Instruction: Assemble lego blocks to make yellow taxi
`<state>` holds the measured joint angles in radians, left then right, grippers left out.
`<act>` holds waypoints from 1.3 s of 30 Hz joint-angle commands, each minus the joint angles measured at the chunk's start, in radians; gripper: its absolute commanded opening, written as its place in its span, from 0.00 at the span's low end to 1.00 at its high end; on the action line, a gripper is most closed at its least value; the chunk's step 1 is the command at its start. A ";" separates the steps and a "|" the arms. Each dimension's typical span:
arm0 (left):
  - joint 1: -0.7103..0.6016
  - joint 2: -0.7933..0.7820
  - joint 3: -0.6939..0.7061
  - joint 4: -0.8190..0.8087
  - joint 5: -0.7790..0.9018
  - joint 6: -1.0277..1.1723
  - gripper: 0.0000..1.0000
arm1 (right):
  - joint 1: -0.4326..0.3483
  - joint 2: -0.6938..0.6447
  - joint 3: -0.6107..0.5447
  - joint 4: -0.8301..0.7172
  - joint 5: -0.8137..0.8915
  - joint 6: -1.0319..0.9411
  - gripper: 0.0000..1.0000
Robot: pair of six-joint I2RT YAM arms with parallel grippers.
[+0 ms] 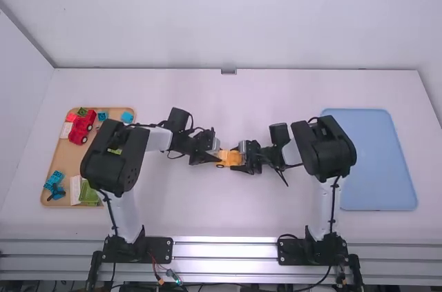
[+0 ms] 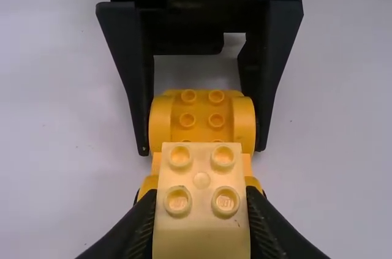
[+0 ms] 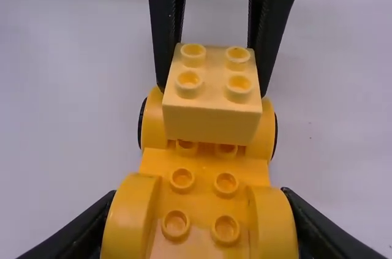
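Car base (image 3: 205,176): lay at the middle of the high view, just below the frame's centre, between the two grippers; orange-yellow, studded down its middle, with rounded fenders at both ends and dark wheels.
Long axis: ran left to right across the high view and up the frame in the right wrist view; which end was the front could not be told.
Pale block (image 3: 212,118): light yellow, four studs on top, studs upward, lined up over the base's end towards the left of the high view; whether it was pressed on could not be told.
Left gripper (image 1: 217,157): fingers clamped on the pale block's two sides, a block's width apart.
Right gripper (image 1: 239,158): fingers clamped on the car base's sides, at the fenders.
Wooden tray (image 1: 65,157): left of the frame, holding a red toy vehicle (image 1: 82,126), blue blocks (image 1: 54,179) and a green block (image 1: 90,193).
Blue tray (image 1: 376,157): right of the frame.
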<state>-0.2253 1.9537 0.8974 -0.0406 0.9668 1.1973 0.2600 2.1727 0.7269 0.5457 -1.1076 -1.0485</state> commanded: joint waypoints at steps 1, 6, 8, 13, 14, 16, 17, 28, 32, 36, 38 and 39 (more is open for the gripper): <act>-0.004 -0.005 -0.014 -0.011 0.000 -0.003 0.36 | 0.003 0.013 -0.006 -0.008 0.058 -0.023 0.60; -0.004 -0.005 -0.014 -0.010 0.000 -0.003 0.44 | 0.003 0.013 -0.006 -0.008 0.057 -0.023 0.60; -0.003 -0.005 -0.014 -0.011 0.001 -0.003 0.47 | 0.003 0.013 -0.006 -0.008 0.057 -0.023 0.60; 0.010 -0.008 -0.013 0.008 0.024 -0.004 0.51 | 0.003 0.013 -0.006 -0.008 0.057 -0.023 0.61; 0.016 -0.013 -0.010 0.006 0.046 -0.004 0.53 | 0.003 0.013 -0.006 -0.009 0.057 -0.022 0.60; 0.027 -0.032 -0.002 -0.018 0.095 -0.004 0.54 | 0.003 0.013 -0.006 -0.009 0.056 -0.023 0.60; 0.032 -0.042 0.004 -0.034 0.118 -0.003 0.55 | 0.003 0.013 -0.006 -0.009 0.056 -0.023 0.60; -0.002 -0.057 0.040 -0.061 0.147 -0.004 0.02 | 0.003 0.013 -0.006 -0.008 0.054 -0.023 0.61; -0.029 -0.054 0.040 -0.046 0.059 -0.067 0.02 | 0.003 0.013 -0.006 -0.009 0.054 -0.023 0.60; -0.054 -0.047 0.040 -0.020 -0.020 -0.135 0.02 | 0.003 0.013 -0.006 -0.008 0.053 -0.022 0.60; -0.056 -0.041 0.040 -0.019 -0.047 -0.135 0.02 | 0.003 0.013 -0.006 -0.009 0.053 -0.022 0.60; -0.056 -0.037 0.039 -0.023 -0.061 -0.135 0.02 | 0.003 0.013 -0.006 -0.009 0.053 -0.022 0.60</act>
<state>-0.2798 1.9163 0.9302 -0.0593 0.9447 1.0897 0.2600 2.1727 0.7269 0.5457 -1.1088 -1.0538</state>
